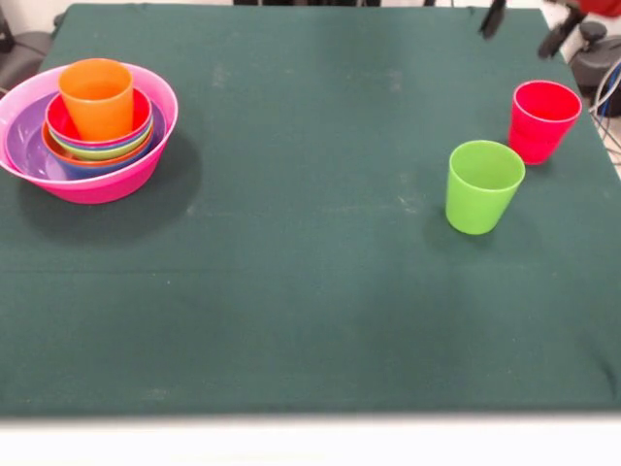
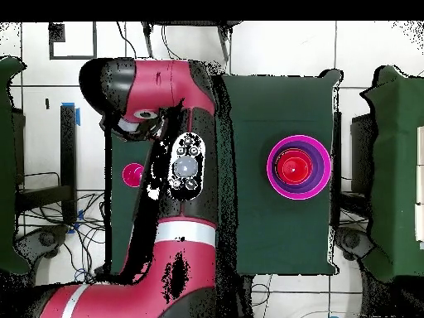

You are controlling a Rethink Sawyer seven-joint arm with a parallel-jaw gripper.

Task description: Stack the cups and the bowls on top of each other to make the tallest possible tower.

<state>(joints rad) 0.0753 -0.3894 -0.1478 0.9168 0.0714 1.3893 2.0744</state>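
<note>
Where the green table cloth (image 1: pixel 310 291) reaches its left side in the front view, the tower (image 1: pixel 92 131) stands: a wide pink bowl (image 1: pixel 107 184) as base, a purple bowl (image 1: pixel 24 146) inside it, then thinner rims of blue, orange and lime green, and a red-pink bowl (image 1: pixel 58 121) uppermost. An orange cup (image 1: pixel 96 97) stands upright in that top bowl, mouth up, glossy and tapered toward its foot. Well apart from the stack, toward the right side of the same view, a lime green cup (image 1: pixel 483 186) and a red-pink cup (image 1: pixel 541 120) stand upright on the cloth, just beside each other, the red-pink one farther back and to the right; whether they touch cannot be told.

No brand, label or readable writing shows on any cup or bowl.

At the top right edge of the front view two dark tips of the gripper (image 1: pixel 524 27) reach into the picture with a gap between them, pinching nothing. From overhead the red and black arm (image 2: pixel 178 166) covers much of the table's left half; the tower shows in the right half as pink and purple rings around a red centre, and a red-pink spot beside the arm appears to be one cup.

The cloth is dark green with faint pale scuffs and lies flat over the table. Around it the overhead view shows pale floor tiles, loose cables (image 2: pixel 83 240) and dark green covered surfaces at both sides.
</note>
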